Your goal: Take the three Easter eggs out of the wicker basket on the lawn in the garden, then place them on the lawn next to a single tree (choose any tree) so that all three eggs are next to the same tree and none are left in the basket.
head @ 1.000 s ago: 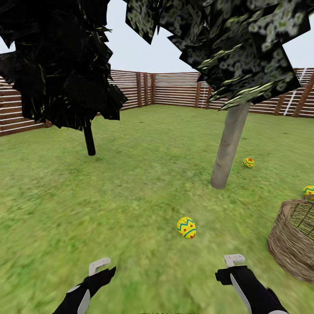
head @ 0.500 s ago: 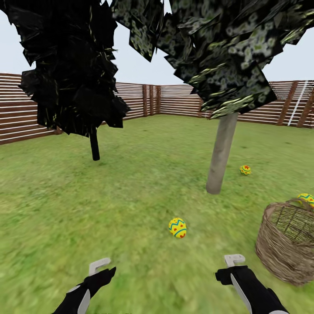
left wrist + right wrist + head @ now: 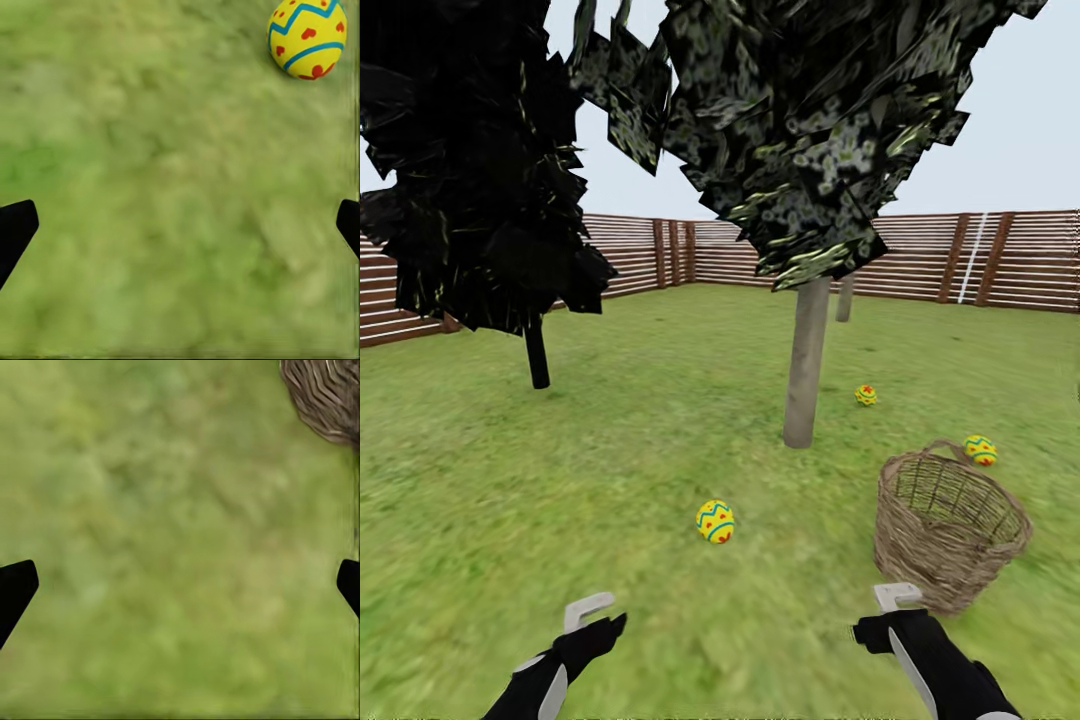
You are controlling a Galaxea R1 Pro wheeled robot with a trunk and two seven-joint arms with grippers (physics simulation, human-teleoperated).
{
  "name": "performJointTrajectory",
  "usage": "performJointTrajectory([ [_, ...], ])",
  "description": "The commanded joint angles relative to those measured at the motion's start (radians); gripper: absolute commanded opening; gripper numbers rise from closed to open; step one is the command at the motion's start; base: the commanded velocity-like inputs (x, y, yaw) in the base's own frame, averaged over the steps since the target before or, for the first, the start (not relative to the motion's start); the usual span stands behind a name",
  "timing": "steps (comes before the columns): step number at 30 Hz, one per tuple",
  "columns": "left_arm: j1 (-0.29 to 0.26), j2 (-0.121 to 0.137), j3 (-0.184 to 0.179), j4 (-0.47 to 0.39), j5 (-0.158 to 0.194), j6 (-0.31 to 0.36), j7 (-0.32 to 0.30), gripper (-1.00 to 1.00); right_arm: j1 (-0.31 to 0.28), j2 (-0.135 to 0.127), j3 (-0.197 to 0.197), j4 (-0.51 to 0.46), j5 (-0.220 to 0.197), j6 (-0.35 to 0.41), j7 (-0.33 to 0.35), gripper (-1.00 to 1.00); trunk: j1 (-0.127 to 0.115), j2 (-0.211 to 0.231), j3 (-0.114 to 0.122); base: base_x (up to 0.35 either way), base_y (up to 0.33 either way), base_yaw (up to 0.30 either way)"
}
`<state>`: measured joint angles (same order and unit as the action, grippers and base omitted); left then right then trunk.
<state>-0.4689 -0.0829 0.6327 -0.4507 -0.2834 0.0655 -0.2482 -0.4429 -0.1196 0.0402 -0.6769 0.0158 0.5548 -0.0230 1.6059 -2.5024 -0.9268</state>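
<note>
Three yellow Easter eggs lie on the lawn [image 3: 660, 450]: one egg [image 3: 715, 521] in front of the tree [image 3: 805, 362], a second egg [image 3: 866, 395] behind and right of its pale trunk, a third egg [image 3: 980, 450] just behind the wicker basket [image 3: 945, 520]. The basket stands upright at the right and looks empty. Both arms are held low at the near edge. My left gripper [image 3: 592, 612] is open over bare grass, and the nearest egg [image 3: 307, 37] shows in its wrist view. My right gripper [image 3: 897, 598] is open, with the basket's wall [image 3: 326, 397] close by.
A near-black tree with a thin black trunk [image 3: 537, 352] stands at the left. A brown slat fence [image 3: 960, 260] rings the garden, with another pale trunk [image 3: 845, 298] near it. Open grass stretches between the trees.
The camera has turned right and tilted up, so the trees, eggs and basket have slid left in the picture and the whole basket now shows. The arms keep their pose.
</note>
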Motion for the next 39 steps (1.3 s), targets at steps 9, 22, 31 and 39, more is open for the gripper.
performJointTrajectory([
  [9,-0.001,0.001,0.01,-0.005,-0.001,0.004,-0.014,1.0,0.0,0.001,0.006,-0.001,0.007,0.005,-0.005,1.0,-0.005,0.002,0.034,-0.108,-0.171,-0.003],
  [22,-0.001,0.002,0.012,-0.005,0.001,0.004,-0.013,1.0,0.0,0.002,0.006,0.0,0.007,0.004,-0.006,1.0,-0.044,0.072,0.077,-0.002,-0.003,0.0],
  [31,-0.001,0.002,0.01,-0.005,0.0,0.004,-0.014,1.0,0.0,0.002,0.006,0.0,0.006,0.004,-0.006,1.0,-0.079,0.135,0.105,0.0,0.0,0.0],
  [39,-0.001,0.002,0.01,-0.005,0.0,0.004,-0.014,1.0,0.0,0.002,0.006,0.0,0.006,0.004,-0.005,1.0,-0.109,0.191,0.13,0.0,0.0,0.0],
])
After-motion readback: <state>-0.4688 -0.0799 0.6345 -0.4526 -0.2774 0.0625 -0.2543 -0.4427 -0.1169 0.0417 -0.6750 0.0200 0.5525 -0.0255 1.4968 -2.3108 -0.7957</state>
